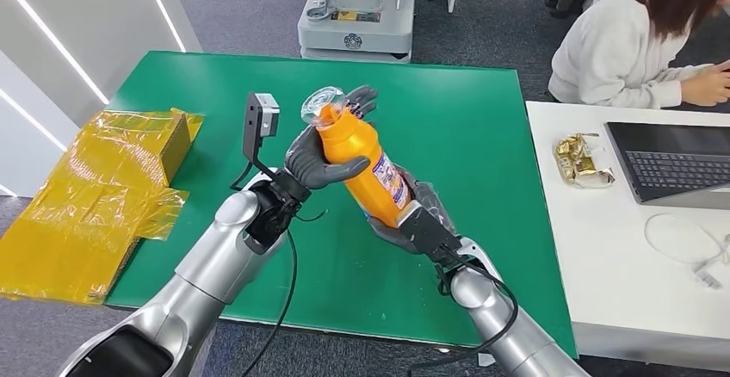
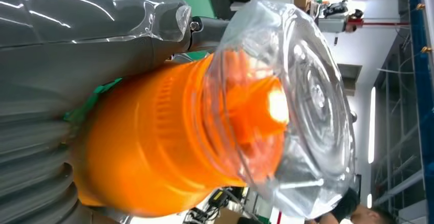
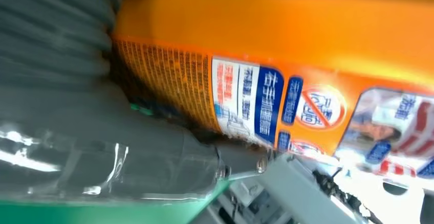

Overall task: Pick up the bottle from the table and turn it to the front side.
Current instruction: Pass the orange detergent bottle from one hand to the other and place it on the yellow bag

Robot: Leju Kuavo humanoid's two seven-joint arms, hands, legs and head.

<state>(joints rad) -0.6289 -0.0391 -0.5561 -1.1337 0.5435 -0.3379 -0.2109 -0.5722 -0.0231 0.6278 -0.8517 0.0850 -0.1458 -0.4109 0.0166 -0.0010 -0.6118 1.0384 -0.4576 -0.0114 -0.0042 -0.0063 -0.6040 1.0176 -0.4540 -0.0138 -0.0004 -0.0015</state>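
Note:
An orange bottle (image 1: pixel 361 158) with a clear plastic cap (image 1: pixel 323 104) is held tilted above the green table (image 1: pixel 465 119), cap toward the far left. My left hand (image 1: pixel 323 160) grips its upper body just below the cap. My right hand (image 1: pixel 411 219) holds its lower end, where a blue, white and red label (image 1: pixel 392 181) faces right. In the left wrist view the clear cap (image 2: pixel 302 106) and orange neck (image 2: pixel 169 142) sit close against my left hand (image 2: pixel 56 81). The right wrist view has the label (image 3: pixel 286 106) beside my right hand (image 3: pixel 77 132).
Crumpled yellow film over a box (image 1: pixel 95 196) lies at the table's left edge. A white table (image 1: pixel 603 248) to the right carries a laptop (image 1: pixel 676 163), a gold wrapper (image 1: pixel 584 160) and a white cable (image 1: pixel 689 244). A person (image 1: pixel 641 33) sits behind it. A machine base (image 1: pixel 357 15) stands beyond the green table.

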